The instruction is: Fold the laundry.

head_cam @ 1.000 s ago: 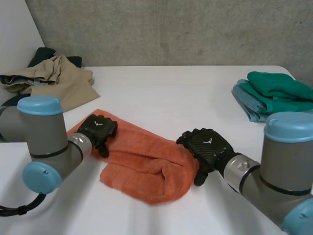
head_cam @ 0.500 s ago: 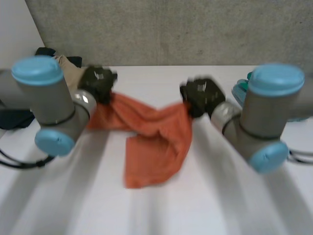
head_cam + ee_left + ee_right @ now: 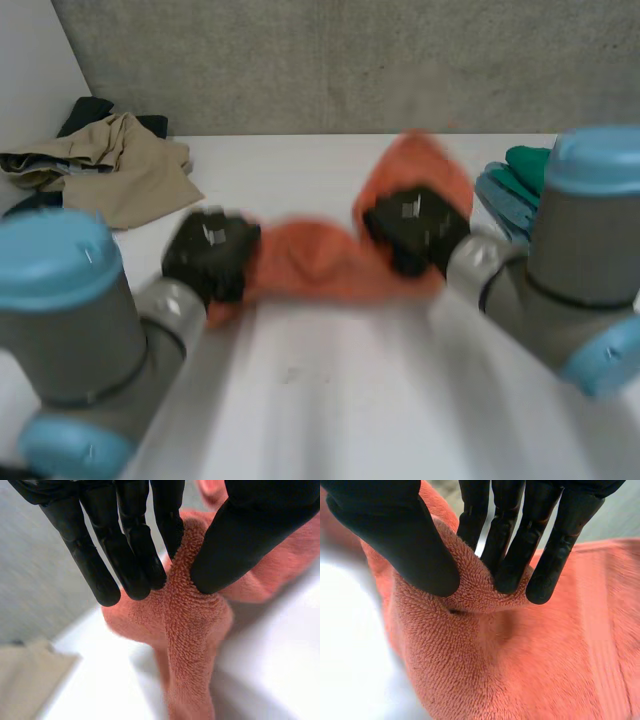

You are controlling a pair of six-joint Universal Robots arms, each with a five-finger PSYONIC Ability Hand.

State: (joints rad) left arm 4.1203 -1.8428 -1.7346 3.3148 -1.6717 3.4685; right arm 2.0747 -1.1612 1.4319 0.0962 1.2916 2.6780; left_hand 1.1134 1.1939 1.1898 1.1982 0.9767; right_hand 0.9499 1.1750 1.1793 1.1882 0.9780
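Observation:
An orange towel hangs in the air above the white table, stretched between my two hands. My left hand holds its left end; in the left wrist view the fingers and thumb pinch a ridge of the towel. My right hand holds the right end, and part of the towel sticks up behind it. In the right wrist view the thumb and fingers pinch a fold of the towel.
A heap of beige and dark clothes lies at the table's far left. Folded green and blue cloths are stacked at the far right, behind my right arm. A grey concrete wall stands behind the table.
Both hands closed on the towel, lifted it off the table and swung it up and away from the camera. It has opened out from a folded bundle to a stretched span.

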